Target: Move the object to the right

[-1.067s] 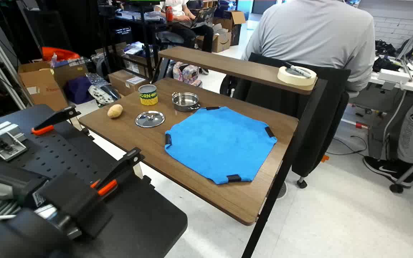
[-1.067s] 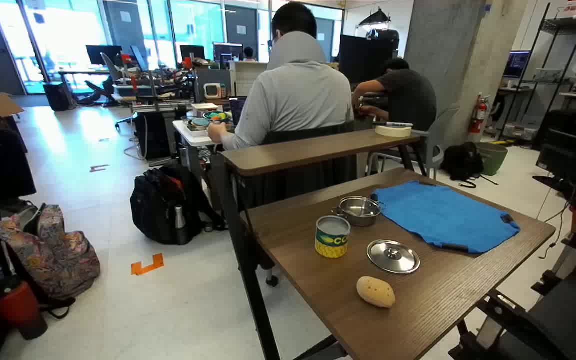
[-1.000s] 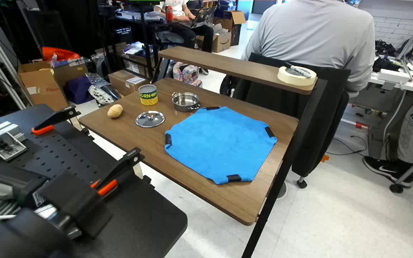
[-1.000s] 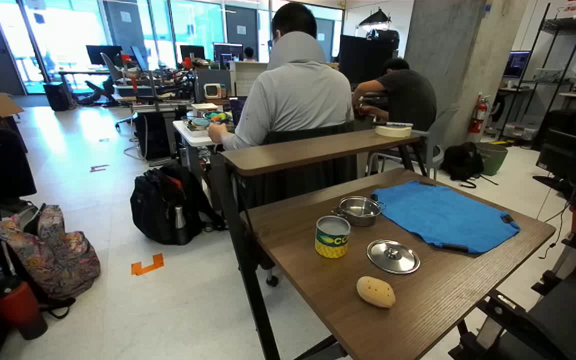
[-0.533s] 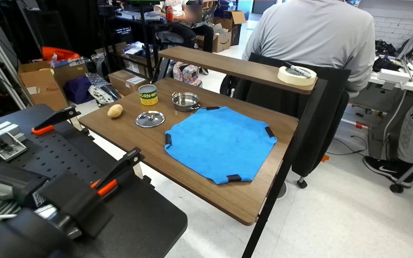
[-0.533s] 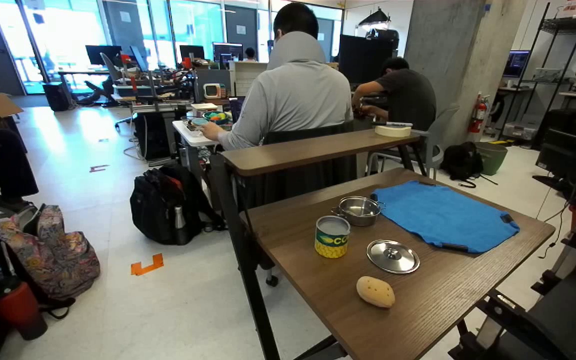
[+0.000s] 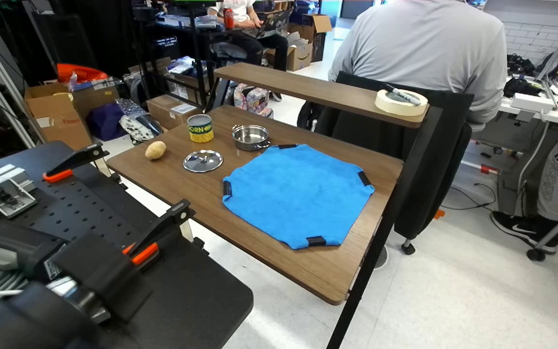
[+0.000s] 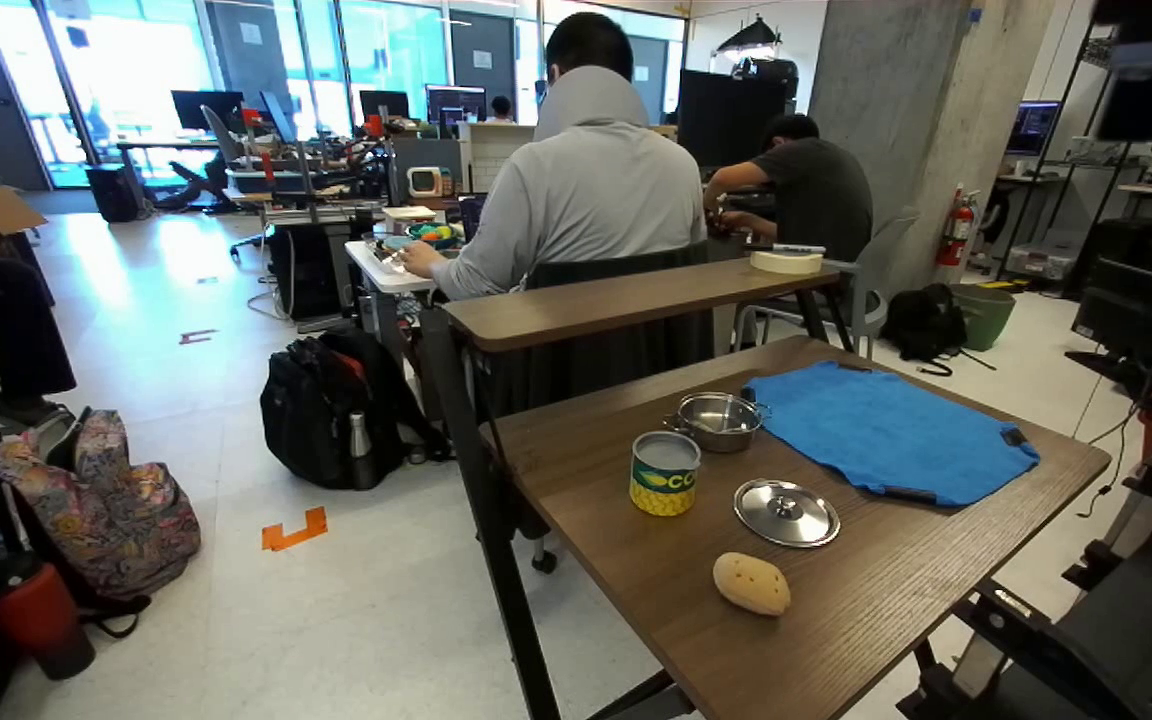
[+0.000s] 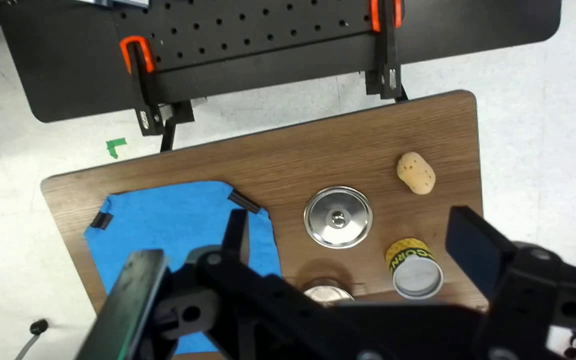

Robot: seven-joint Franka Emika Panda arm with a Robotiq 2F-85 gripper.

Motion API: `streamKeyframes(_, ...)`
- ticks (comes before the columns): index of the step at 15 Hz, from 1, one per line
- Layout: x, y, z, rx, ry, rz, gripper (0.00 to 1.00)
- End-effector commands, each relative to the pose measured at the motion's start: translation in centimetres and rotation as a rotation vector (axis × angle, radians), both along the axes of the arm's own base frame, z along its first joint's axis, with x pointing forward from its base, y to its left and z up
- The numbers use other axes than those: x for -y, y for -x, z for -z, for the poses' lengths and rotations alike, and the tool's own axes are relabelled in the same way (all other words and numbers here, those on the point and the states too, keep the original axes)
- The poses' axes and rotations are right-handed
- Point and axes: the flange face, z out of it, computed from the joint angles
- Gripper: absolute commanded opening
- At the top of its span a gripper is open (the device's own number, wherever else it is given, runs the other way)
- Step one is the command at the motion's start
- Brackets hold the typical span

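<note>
Nearest, in the wrist view, the end effector (image 9: 350, 220) is showing its two dark fingers (image 9: 473, 245) standing wide apart across the lower half of the frame. Beyond them, the corn can (image 9: 414, 270) is standing upright on the table (image 9: 318, 145) toward the lower right, appearing in the gap between the fingers and closer to the finger at frame right. In an exterior view, a tan potato (image 8: 752, 583) is lying nearest, low and right of centre, while the corn can is standing to its upper left. A round metal lid (image 8: 787, 513) is resting knob up just right of the can. Behind the can, a small metal pot (image 8: 719, 430) is sitting just beside a blue cloth (image 8: 896, 430), which is lying flat toward the right of the frame. Farther back, a raised shelf (image 8: 626, 303) is crossing the middle of the frame, carrying a pale tape roll (image 8: 786, 264) with a marker (image 8: 799, 249) lying on top. Beyond the shelf, a person in grey (image 8: 601, 190) is sitting, back turned, near the upper centre.
</note>
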Motion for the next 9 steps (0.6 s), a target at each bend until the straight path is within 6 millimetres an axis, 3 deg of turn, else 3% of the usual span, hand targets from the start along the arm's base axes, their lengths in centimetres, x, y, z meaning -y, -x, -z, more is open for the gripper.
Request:
streamKeyframes(1, -2.3, -6.7, 2.6, 0.015, 0.024, -0.044, 1.0)
streamKeyframes(6, -4.1, -13.9, 8.7, 0.046, 0.158, -0.216, 1.0)
streamKeyframes(8, -4.9, -15.7, 11.2, 0.019, 0.181, -0.305, 1.0)
streamKeyframes(9, -3.9, -13.1, 9.3, 0.022, 0.16, -0.24, 1.0)
